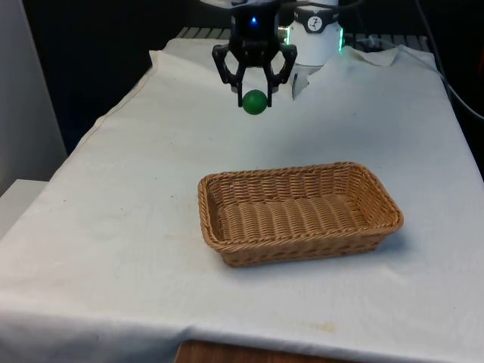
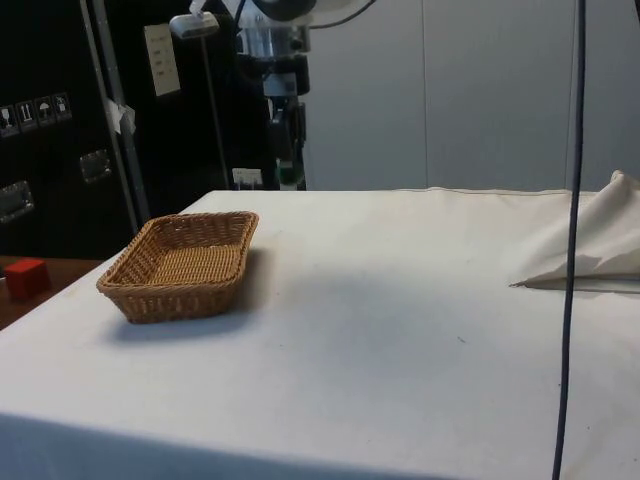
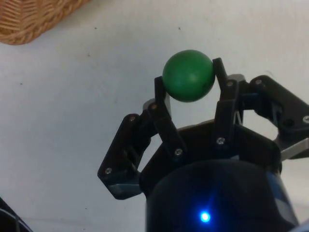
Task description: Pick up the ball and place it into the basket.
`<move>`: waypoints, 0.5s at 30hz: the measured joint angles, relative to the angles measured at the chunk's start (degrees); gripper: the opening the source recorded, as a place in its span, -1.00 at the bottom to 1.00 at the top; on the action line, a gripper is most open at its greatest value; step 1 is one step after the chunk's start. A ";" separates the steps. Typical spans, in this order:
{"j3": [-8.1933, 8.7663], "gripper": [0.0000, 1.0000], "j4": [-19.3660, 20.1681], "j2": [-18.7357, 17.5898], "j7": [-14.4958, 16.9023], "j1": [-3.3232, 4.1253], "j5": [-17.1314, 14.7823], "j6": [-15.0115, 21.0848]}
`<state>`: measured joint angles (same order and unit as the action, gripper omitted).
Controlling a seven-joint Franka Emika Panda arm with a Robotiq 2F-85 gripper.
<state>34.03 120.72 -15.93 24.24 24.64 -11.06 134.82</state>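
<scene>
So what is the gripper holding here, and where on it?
The gripper holds the green ball in the air, its fingertips pinching opposite sides; the basket lies apart.

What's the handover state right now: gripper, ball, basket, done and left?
Gripper: shut on the small green ball, held in the air above the white cloth, beyond the basket's far side.
Rectangular woven wicker basket: on the cloth, nearer the front camera, nothing in it.
Done: ball picked up.
Left: carry it over the basket, lower, release.
</scene>
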 measured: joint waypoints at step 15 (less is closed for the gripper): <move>-2.86 -0.96 -5.84 -3.78 -0.23 0.00 -4.07 -0.86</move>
<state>31.17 114.88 -19.71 24.01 24.64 -15.13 133.96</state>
